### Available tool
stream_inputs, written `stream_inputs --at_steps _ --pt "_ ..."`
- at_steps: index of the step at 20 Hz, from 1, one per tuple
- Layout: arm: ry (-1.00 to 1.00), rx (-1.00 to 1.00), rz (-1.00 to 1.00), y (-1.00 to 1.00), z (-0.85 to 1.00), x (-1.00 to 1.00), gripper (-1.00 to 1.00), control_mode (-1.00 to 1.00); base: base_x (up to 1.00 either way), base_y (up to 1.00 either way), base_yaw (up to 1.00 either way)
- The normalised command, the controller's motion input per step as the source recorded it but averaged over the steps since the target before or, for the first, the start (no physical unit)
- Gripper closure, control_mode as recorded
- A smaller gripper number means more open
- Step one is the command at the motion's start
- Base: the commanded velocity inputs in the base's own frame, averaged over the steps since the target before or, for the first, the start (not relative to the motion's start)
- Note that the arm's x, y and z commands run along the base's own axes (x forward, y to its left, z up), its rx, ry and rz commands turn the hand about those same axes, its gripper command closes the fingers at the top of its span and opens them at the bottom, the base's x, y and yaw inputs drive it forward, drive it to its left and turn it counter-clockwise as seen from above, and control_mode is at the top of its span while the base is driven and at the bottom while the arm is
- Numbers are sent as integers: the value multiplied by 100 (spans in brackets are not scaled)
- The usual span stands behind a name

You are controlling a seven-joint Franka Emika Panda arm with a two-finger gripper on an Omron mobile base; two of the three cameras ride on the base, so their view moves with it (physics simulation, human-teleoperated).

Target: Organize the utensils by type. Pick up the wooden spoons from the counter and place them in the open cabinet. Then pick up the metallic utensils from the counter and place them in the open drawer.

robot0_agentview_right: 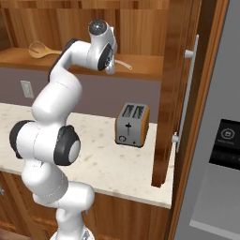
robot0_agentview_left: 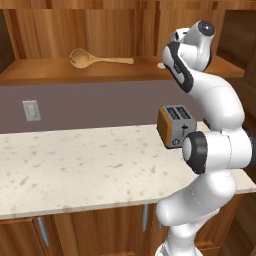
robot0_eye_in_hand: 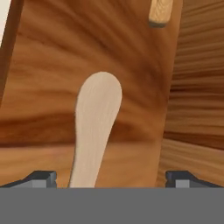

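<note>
One wooden spoon [robot0_agentview_left: 80,58] [robot0_agentview_right: 37,49] lies at the left of the open cabinet's shelf [robot0_agentview_left: 45,72] [robot0_agentview_right: 145,70]. A second, paler wooden spoon [robot0_eye_in_hand: 97,118] [robot0_agentview_right: 123,64] lies flat on the shelf further right. My gripper [robot0_eye_in_hand: 111,179] [robot0_agentview_right: 111,65] hangs just over this spoon, open, with a dark fingertip [robot0_eye_in_hand: 43,178] well clear of it on each side. The end of the first spoon's handle [robot0_eye_in_hand: 158,13] shows at the top of the hand view. The beige counter [robot0_agentview_left: 75,160] [robot0_agentview_right: 108,164] lies below. The metallic utensils and the open drawer are out of view.
An orange-sided toaster [robot0_agentview_left: 175,125] [robot0_agentview_right: 132,124] stands on the counter below the gripper. The cabinet's open door [robot0_agentview_right: 176,84] hangs at the right, with a grey fridge [robot0_agentview_right: 220,140] beyond it. A wall outlet [robot0_agentview_left: 31,110] sits on the backsplash.
</note>
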Motion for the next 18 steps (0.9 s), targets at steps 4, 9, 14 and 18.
stream_inputs --at_steps 4,9,14,18 --pt "5 0 0 -2 0 22 -100 -100 0 0 0" --pt "1 0 2 -4 7 37 -100 -100 0 0 0" --pt "0 1 6 -2 14 31 -100 -100 0 0 0" --pt "0 0 10 0 1 -25 -100 -100 0 0 0"
